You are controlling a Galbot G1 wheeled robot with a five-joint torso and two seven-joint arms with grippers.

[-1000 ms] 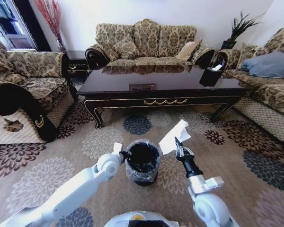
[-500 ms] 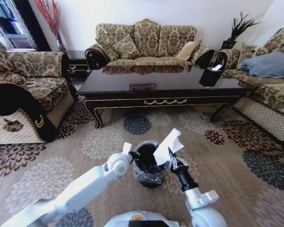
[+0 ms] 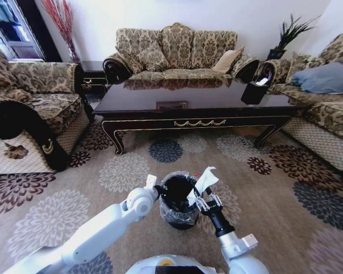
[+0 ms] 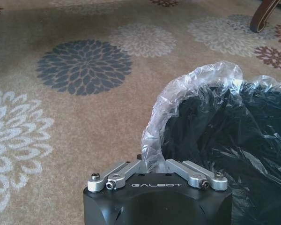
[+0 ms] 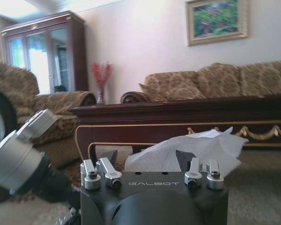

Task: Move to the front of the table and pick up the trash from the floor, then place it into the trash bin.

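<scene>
Left gripper (image 3: pixel 155 186) at bin (image 3: pixel 177 201) left rim, fingers clamped on liner (image 4: pixel 187 101) edge. Bin stands on floor (image 3: pixel 57 211) in front of table (image 3: pixel 194 103), between the 2 arms. Right gripper (image 3: pixel 204 200) at bin's right rim, fingers apart; trash (image 3: pixel 204 180), a white paper piece, sits between them, tilted over bin mouth.
</scene>
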